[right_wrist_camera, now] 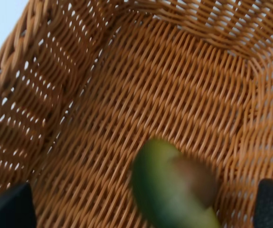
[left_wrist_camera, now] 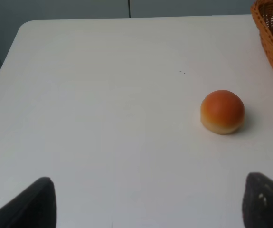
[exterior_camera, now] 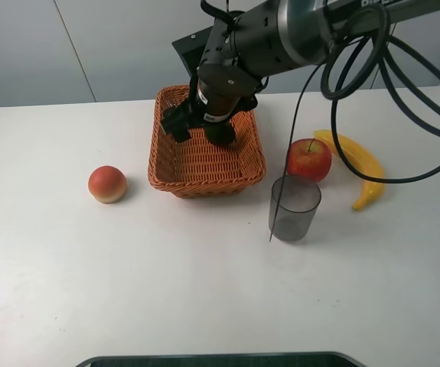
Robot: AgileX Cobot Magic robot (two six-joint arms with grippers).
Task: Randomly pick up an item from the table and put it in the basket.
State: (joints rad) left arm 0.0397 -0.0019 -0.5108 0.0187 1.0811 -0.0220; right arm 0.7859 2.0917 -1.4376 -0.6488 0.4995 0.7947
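My left jaws gape open low over the white table (left_wrist_camera: 103, 118), with the peach (left_wrist_camera: 222, 111) right of centre beyond. Farther back, my right jaws hang open over the wicker basket (right_wrist_camera: 79, 95). The blurred avocado half (right_wrist_camera: 174, 190) shows between them, touching neither, in the lower frame.

We're looking at a robotics lab bench here: a plain white desk (exterior_camera: 204, 298) against bare pale wall panels (exterior_camera: 112, 46). A black robot arm (exterior_camera: 296, 30) trails thick cables (exterior_camera: 403, 115), and props are laid out: basket (exterior_camera: 204, 187), peach (exterior_camera: 107, 184), apple (exterior_camera: 309, 159), banana (exterior_camera: 361, 164), grey cup (exterior_camera: 294, 208).
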